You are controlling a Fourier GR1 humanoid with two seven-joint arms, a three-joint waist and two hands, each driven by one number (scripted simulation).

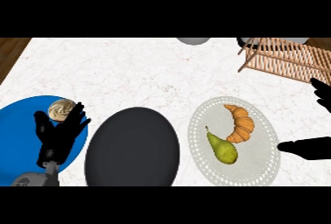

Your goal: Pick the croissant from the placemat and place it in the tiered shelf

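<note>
A white, faintly veined stone counter point(142, 70) fills the frame, with a strip of wooden floor point(13, 52) showing at the upper left and a grey round object point(192, 40) cut off at the far edge. On a pale, lace-edged placemat point(258, 168) lies the croissant point(241, 122), untouched, its lower end close to the body of a green pear point(222, 148). The wooden tiered shelf point(291, 57) stands at the upper right, tilted in this view. The right hand point(310, 148) hovers at the mat's right edge, thumb and fingers spread apart and holding nothing (only part of it shows). The left hand point(61, 129) rests open, fingers up, over a blue plate point(16, 127) beside a pale round pastry point(61, 109); a dark plate point(132, 148) sits between the two.

The likely trouble is the pear: fingers closing from the right could nudge it, or catch it along with the croissant, since the two lie so near. The curved pastry may also pivot or slip if pinched at one end. On the carry, the shelf's slats could snag a hand coming in low.
</note>
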